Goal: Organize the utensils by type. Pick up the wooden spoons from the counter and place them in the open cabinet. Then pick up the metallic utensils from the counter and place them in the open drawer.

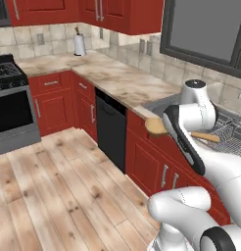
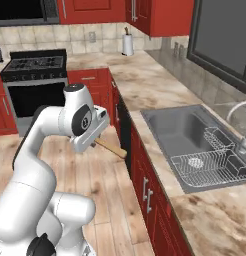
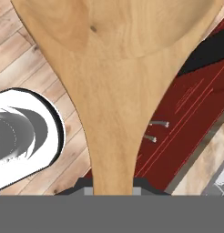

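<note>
The wooden spoon (image 3: pixel 116 91) is off the counter (image 1: pixel 117 78) and riding in the gripper (image 3: pixel 113 189), whose jaws are clamped on the handle low down, just where it leaves the fingers. In the hand view the handle widens upward into the oval bowl, so the grip sits on the narrow straight part, which I take to be the sensible place to pinch a thing that slender.

From the left base view the bowl (image 1: pixel 154 126) juts out past the front edge of the counter, over the red base cabinets (image 1: pixel 147 157), and the handle end (image 1: pixel 205 137) pokes out the other side of the arm. From the right base view the handle (image 2: pixel 111 148) slants down from the hand, hanging over the wood floor (image 2: pixel 100 185) beside the cabinet fronts.

The spoon lies roughly level, held clear of everything, which looks like a carry and not a placement. The red wall cabinets (image 1: pixel 127 12) hang well above it along the back wall; I cannot tell which is the open one. My guess is the lift upward is next.
</note>
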